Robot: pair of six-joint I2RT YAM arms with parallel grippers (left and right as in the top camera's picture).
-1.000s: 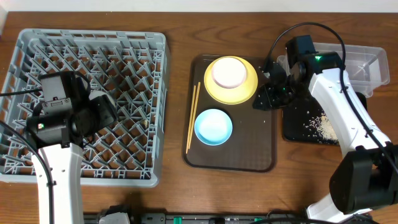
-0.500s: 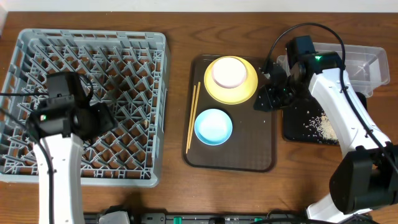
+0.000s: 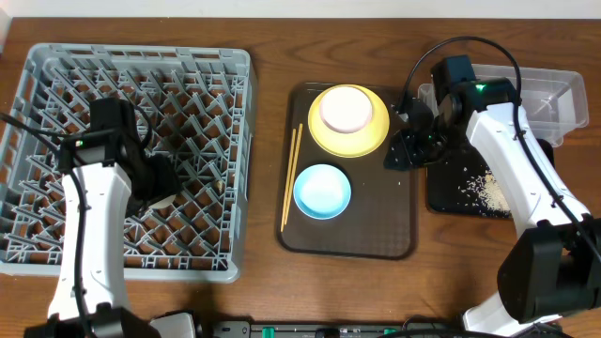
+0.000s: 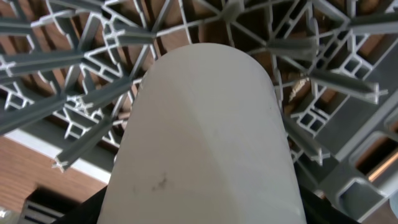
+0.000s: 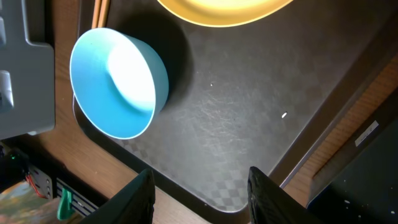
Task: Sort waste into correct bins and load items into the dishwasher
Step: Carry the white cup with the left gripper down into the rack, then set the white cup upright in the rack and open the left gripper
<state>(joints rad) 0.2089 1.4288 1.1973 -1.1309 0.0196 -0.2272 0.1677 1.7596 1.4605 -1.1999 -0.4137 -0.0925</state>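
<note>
Left claw (image 3: 155, 183) hangs low over the middle of the grey dish rack (image 3: 141, 56), clamped on the small white cup (image 4: 199, 137). The cup's pale side fills the wrist view, with the rack's pegs just beyond it. Right claw (image 5: 200, 177) hovers at the right edge of the dark brown serving tray (image 3: 376, 225), its fingers apart with nothing between them. That rack takes the left of the desk (image 3: 263, 188), and the brown tray lies at centre. At far right sits the clear tub (image 3: 554, 94), partly hidden by the right arm, with the shallow black tray (image 3: 446, 192) just in front of it. On the brown tray the yellow plate (image 3: 362, 145) sits at the back carrying the white bowl (image 3: 346, 111). The light blue bowl (image 3: 322, 191) stands in front, and the chopsticks (image 3: 290, 178) lie along the tray's left edge. Rice-like scraps (image 3: 481, 188) lie in the black tray.
</note>
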